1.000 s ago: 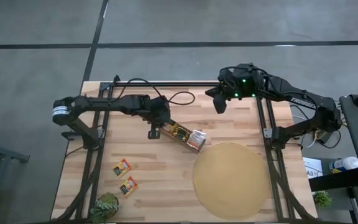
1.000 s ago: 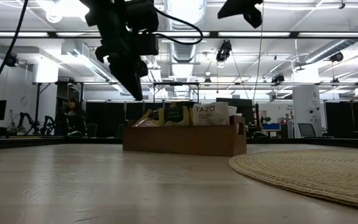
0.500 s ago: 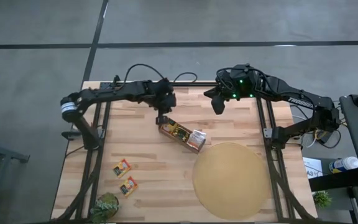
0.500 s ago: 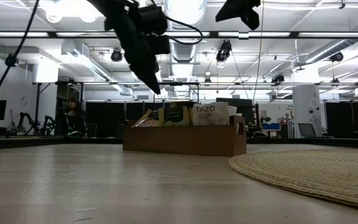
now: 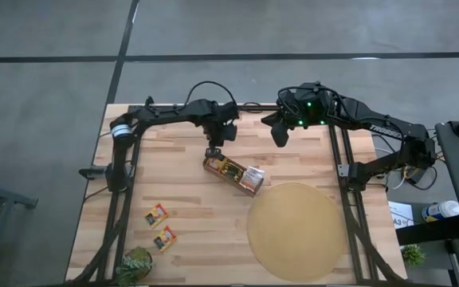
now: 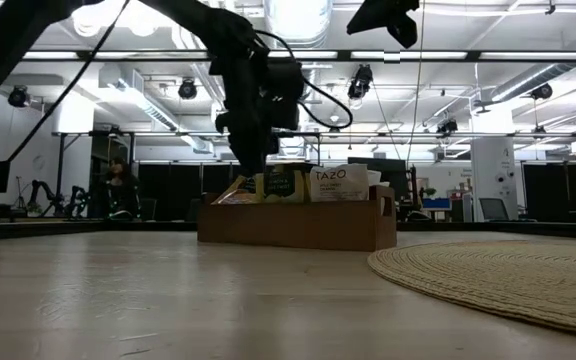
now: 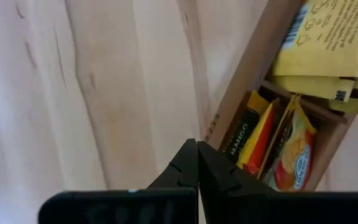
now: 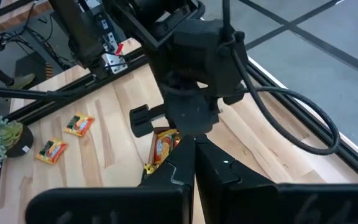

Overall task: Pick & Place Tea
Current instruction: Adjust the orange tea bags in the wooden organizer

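Left pincer (image 5: 212, 151), closed and empty, has swung over the box (image 5: 233, 175) end.

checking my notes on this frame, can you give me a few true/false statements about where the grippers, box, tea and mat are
1. The left gripper hangs shut by the far end of the box. True.
2. Two sachets lie on the mat. False: they lie on bare wood near the plant, well apart from the mat.
3. The box is empty. False: the left wrist view shows sachets standing in it.
4. The right gripper is shut and holds nothing. True.
5. The right gripper is over the mat. False: it hangs above the table's far side, away from the mat.
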{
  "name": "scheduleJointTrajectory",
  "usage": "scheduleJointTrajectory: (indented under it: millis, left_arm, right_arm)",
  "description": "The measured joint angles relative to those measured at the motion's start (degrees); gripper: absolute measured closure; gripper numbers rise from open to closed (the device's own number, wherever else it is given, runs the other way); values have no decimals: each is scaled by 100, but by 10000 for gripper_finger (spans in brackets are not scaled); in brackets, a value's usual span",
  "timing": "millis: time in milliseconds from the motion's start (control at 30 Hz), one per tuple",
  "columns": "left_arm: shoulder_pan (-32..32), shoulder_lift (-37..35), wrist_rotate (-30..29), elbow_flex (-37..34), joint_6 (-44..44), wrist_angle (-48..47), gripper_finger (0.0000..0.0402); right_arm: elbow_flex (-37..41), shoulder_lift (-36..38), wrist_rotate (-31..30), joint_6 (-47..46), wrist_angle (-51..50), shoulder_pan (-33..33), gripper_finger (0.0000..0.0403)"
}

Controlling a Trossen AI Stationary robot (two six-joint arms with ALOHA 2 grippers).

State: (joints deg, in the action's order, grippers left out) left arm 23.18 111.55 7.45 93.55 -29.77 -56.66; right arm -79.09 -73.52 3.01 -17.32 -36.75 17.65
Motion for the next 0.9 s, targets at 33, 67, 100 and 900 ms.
scheduleJointTrajectory:
  millis: [33,67,100,900]
  left_arm:
    - [2,11,1,56,4,-64,401]
    - [2,13,9,97,6,-94,401]
    - [2,-6,29,122,3,-84,401]
    - [-458,-1922,567,-792,1237,-243,401]
  right_arm:
    - [0,2,2,12,-2,0,394]
    - [0,4,2,29,-2,0,394]
    - [0,4,2,61,-6,0,394]
    - [20,-909,373,53,-159,84,394]
